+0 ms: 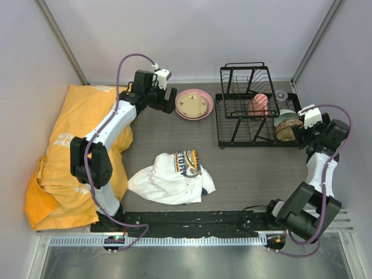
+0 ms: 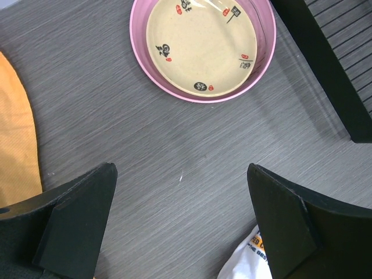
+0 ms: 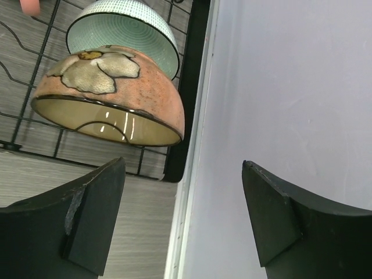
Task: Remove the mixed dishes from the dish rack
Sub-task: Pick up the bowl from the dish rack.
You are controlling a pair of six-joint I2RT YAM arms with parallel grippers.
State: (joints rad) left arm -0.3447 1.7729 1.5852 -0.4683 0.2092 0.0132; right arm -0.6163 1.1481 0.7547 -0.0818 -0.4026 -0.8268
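Observation:
The big pink plate [image 1: 202, 114] lies on the table left of the black dish rack [image 1: 232, 122], with the cream patterned plate [image 1: 193, 104] stacked in it; both show in the left wrist view, the pink plate [image 2: 139, 43] under the cream plate [image 2: 200, 40]. My left gripper [image 1: 168, 104] [image 2: 181, 218] is open and empty, just left of the plates. In the rack stand the pink mug [image 1: 258, 105], the mint-green bowl [image 1: 285, 118] [image 3: 125, 26] and the tan bowl [image 1: 286, 132] [image 3: 110, 96], both on edge. The clear glass [image 1: 281, 94] is at the rack's back right. My right gripper [image 1: 303, 139] [image 3: 183, 218] is open, just right of the tan bowl.
A white printed T-shirt [image 1: 174, 177] lies crumpled at the table's front middle; a corner shows in the left wrist view [image 2: 241, 264]. An orange cloth [image 1: 64, 157] covers the left side. The right wall [image 3: 290, 87] stands close beside my right gripper.

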